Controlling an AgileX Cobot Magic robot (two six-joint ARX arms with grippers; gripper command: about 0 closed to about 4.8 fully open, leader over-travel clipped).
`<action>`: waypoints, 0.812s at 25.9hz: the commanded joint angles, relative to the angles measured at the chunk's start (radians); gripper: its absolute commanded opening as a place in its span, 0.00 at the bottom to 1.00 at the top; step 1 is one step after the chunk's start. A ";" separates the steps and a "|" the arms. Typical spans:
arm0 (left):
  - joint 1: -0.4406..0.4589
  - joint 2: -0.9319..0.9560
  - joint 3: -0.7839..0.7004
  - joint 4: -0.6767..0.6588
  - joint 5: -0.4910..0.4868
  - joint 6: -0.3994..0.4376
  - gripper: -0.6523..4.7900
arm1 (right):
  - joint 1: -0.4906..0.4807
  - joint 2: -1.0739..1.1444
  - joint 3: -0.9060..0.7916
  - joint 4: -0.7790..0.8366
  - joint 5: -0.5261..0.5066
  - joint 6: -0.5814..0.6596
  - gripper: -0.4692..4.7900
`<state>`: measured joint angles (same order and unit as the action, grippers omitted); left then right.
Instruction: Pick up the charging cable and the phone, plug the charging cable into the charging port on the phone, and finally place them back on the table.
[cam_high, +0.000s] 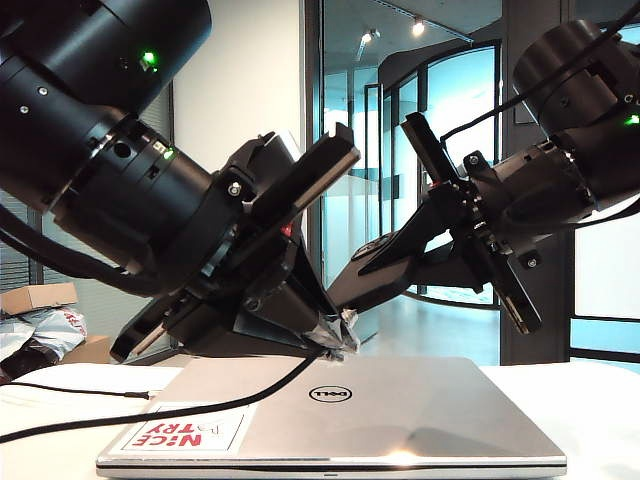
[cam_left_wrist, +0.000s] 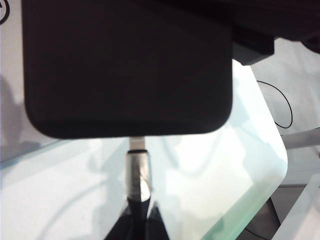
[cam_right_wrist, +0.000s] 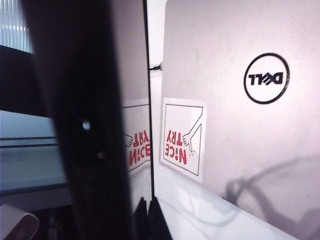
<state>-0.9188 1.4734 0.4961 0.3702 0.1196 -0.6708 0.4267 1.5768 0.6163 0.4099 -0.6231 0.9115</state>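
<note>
Both arms met above the closed laptop (cam_high: 400, 410) on the table (cam_high: 600, 420). Left gripper (cam_high: 335, 340), jaws clamped on the charging cable (cam_high: 180, 408), held its silver plug (cam_left_wrist: 137, 172) against the phone (cam_left_wrist: 127, 65) bottom edge. Right gripper (cam_high: 400, 245), jaws pinched on the phone, held it tilted in the air, mid-scene.

Office: glass partitions (cam_high: 440, 150), laptop (cam_high: 400, 410).
</note>
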 joint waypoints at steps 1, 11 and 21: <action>0.001 -0.003 0.002 0.012 -0.003 0.001 0.11 | 0.004 -0.009 0.005 0.035 -0.049 0.001 0.08; 0.001 -0.003 0.002 0.011 -0.004 0.001 0.11 | 0.008 -0.009 0.005 0.011 -0.052 -0.002 0.08; 0.002 -0.003 0.002 0.013 -0.004 0.001 0.11 | 0.007 -0.009 0.005 0.006 -0.047 0.063 0.08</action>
<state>-0.9188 1.4734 0.4961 0.3618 0.1219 -0.6708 0.4305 1.5768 0.6163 0.3908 -0.6308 0.9527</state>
